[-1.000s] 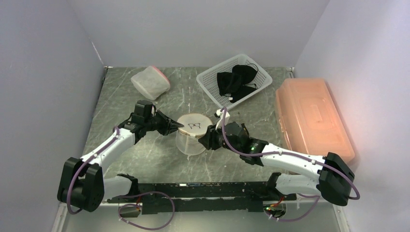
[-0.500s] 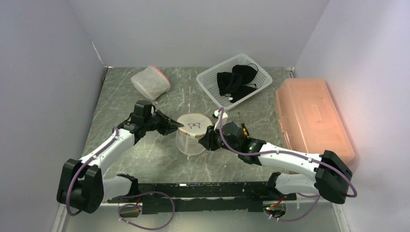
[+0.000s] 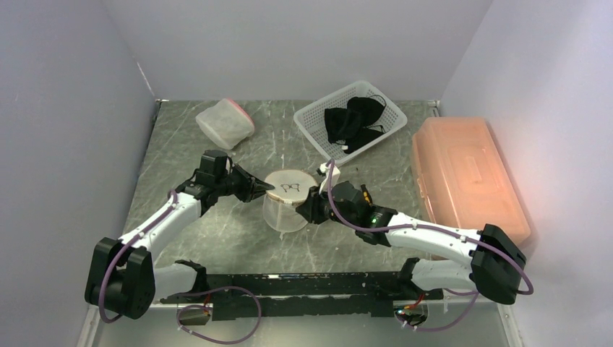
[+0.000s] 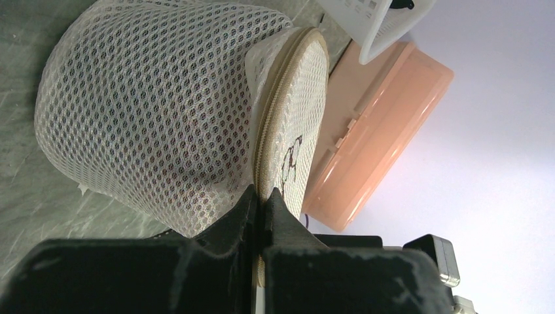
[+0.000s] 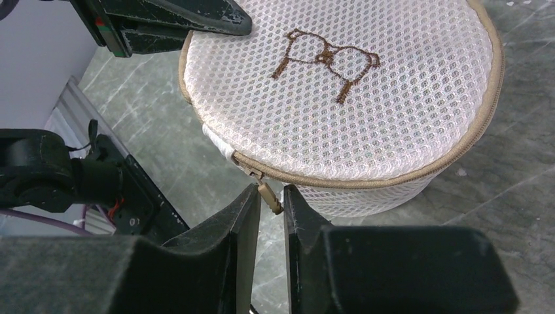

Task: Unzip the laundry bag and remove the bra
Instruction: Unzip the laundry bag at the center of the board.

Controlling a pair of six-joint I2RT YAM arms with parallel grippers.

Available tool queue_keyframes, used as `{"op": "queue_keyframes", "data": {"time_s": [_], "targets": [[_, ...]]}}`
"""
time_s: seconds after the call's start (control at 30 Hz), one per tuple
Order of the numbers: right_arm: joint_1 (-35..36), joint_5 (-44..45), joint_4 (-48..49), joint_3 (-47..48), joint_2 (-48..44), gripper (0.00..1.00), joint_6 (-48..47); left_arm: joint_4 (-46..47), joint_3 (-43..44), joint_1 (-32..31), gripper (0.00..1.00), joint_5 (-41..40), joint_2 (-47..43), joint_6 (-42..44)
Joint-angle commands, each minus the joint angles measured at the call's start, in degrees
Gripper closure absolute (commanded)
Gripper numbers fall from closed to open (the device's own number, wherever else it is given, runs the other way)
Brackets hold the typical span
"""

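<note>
The round white mesh laundry bag [image 3: 288, 201] stands mid-table with its lid [image 5: 340, 91], embroidered in brown, on top. My left gripper [image 3: 266, 186] is shut on the bag's tan zipper rim [image 4: 264, 193] on its left side. On the bag's right, my right gripper [image 5: 269, 191] has its jaws narrowly apart. The small tan zipper pull [image 5: 271, 200] hangs between its fingertips, and the gap is wider than the pull. The zip looks closed all round. The bra is hidden inside the bag; only a dark shade shows through the mesh [image 4: 163, 124].
A white basket [image 3: 311, 119] holding black fabric [image 3: 352, 119] sits at the back. A peach lidded box [image 3: 466, 177] lies along the right wall. Another mesh bag with a pink rim [image 3: 225, 123] rests at the back left.
The right gripper has slid a little toward the bag and narrowed its jaws around the zipper pull. The left arm and the bag stay where they were.
</note>
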Motion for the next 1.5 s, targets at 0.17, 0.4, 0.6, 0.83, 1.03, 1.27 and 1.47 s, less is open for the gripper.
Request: {"op": "queue_keyframes", "data": {"time_s": [0.17,0.4,0.6,0.83,1.03,1.27,1.47], "targets": [[0.22,0.10,2.03,2.48,0.12,0.99,0.68,0.63,0.24,-0.17,0.97,-0.72,-0.75,-0.82],[0.67,2.53,-0.55,1.12,-2.35,1.00,-0.07,-0.47,2.16,-0.17,0.97,0.83,0.38,3.46],[0.67,7.22,-5.10,-0.39,-5.41,1.00,-1.89,2.51,2.88,-0.26,0.97,5.90,2.84,7.13],[0.73,12.31,-10.26,-2.55,-9.42,1.00,-2.78,1.55,4.76,-0.35,0.97,9.55,5.11,11.91],[0.67,14.96,-13.14,-3.51,-12.53,1.00,-3.60,1.37,6.16,-0.35,0.97,12.26,6.85,14.78],[0.66,16.59,-15.70,-4.06,-14.99,1.00,-5.34,-0.63,7.81,-0.35,0.97,12.87,8.38,17.76],[0.70,15.48,-14.89,-4.80,-15.13,1.00,-6.12,-2.93,9.80,-0.35,0.97,12.66,10.57,20.13]]}}
